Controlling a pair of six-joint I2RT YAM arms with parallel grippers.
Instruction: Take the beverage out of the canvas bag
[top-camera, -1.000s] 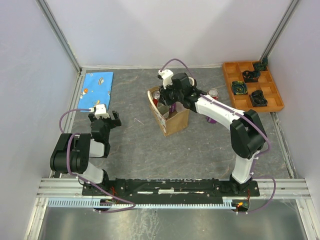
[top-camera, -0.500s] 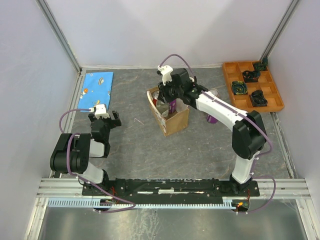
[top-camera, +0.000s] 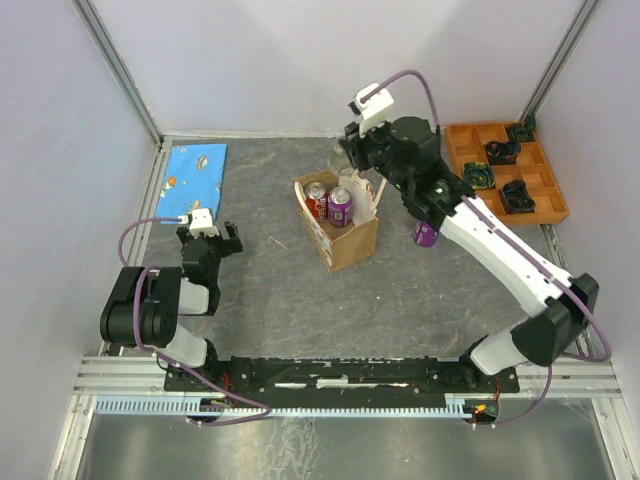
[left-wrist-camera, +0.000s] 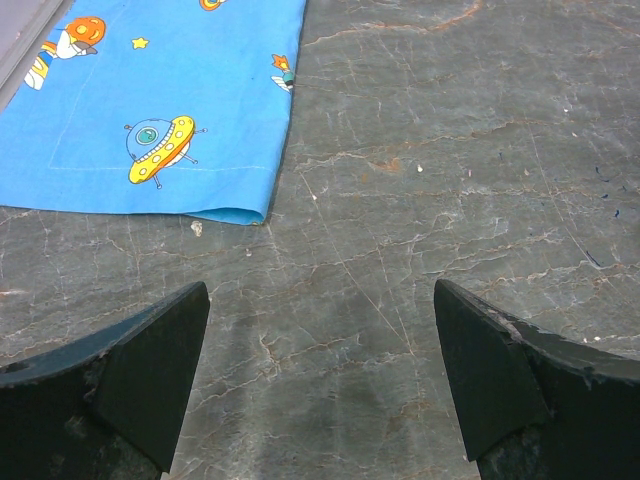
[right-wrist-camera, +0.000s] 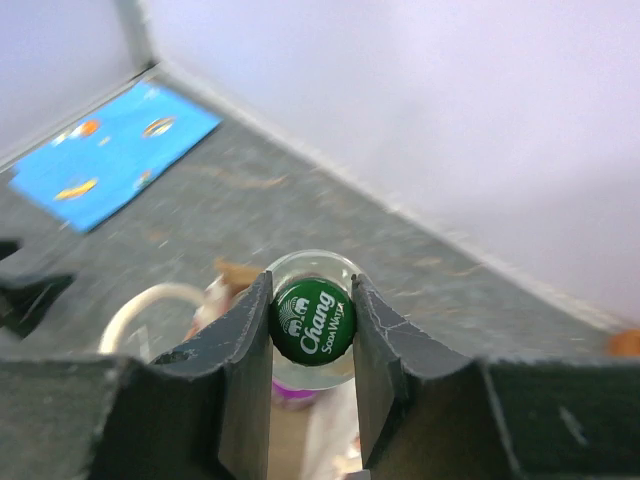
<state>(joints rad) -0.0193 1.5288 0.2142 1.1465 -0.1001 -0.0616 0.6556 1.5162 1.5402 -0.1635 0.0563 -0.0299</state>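
Observation:
The tan canvas bag (top-camera: 345, 240) stands open at the table's middle with a red can (top-camera: 317, 200) and a purple can (top-camera: 340, 207) inside. My right gripper (top-camera: 356, 166) is raised above the bag's far edge. In the right wrist view it (right-wrist-camera: 311, 320) is shut on the neck of a clear glass bottle, and the bottle's green Chang cap (right-wrist-camera: 312, 312) sits between the fingers. A cream bag handle (right-wrist-camera: 140, 308) shows below. My left gripper (top-camera: 209, 237) is open and empty, low over the table at the left (left-wrist-camera: 320, 380).
A blue printed cloth (top-camera: 195, 170) lies at the far left, and also shows in the left wrist view (left-wrist-camera: 150, 100). An orange compartment tray (top-camera: 470, 140) with dark parts sits at the far right. Another purple can (top-camera: 426, 234) stands right of the bag, under the right arm.
My right gripper has risen out of the bag with the bottle and moved back and to the right. The two cans in the bag now show. The left arm has not moved.

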